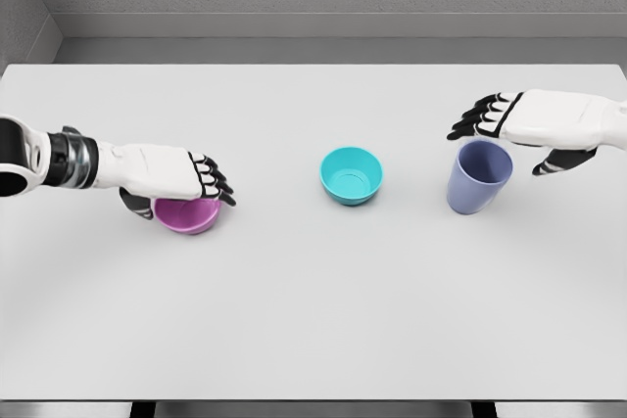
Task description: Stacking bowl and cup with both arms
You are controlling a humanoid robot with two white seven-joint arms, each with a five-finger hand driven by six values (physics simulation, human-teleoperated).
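My left hand (171, 175) lies palm-down over the small magenta plastic bowl (186, 214) at left, fingers open over its far rim and thumb low on its near-left side, not gripping it yet. The round teal plastic bowl (351, 175) sits open and untouched mid-table, well apart from both hands, the likely base for stacking. Slightly farther, at right, my right hand (534, 124) hovers over the upright periwinkle plastic cup (478, 176), fingers spread, thumb hanging beside it, not gripping yet.
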